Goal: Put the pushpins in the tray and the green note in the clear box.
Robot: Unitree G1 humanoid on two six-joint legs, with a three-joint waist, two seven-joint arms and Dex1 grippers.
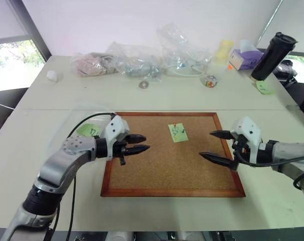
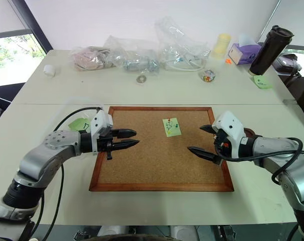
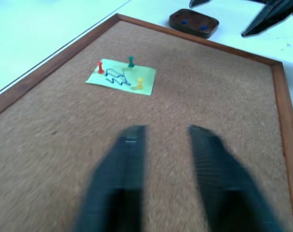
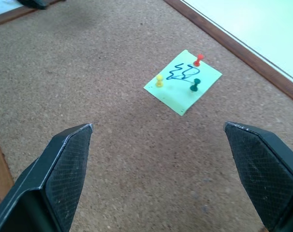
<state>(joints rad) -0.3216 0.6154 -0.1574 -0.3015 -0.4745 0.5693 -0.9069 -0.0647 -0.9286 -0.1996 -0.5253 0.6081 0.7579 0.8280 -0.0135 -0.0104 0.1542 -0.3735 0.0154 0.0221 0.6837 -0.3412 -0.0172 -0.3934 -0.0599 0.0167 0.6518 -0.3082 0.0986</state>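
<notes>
Already two blue pushpins lie in our tray.
Beside our wide-open, empty right gripper; left gripper narrowly parted, holding nothing.

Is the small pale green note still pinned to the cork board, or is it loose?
Pinned. The pale green square note lies flat on the cork board with red, green and yellow pushpins standing in it.
</notes>
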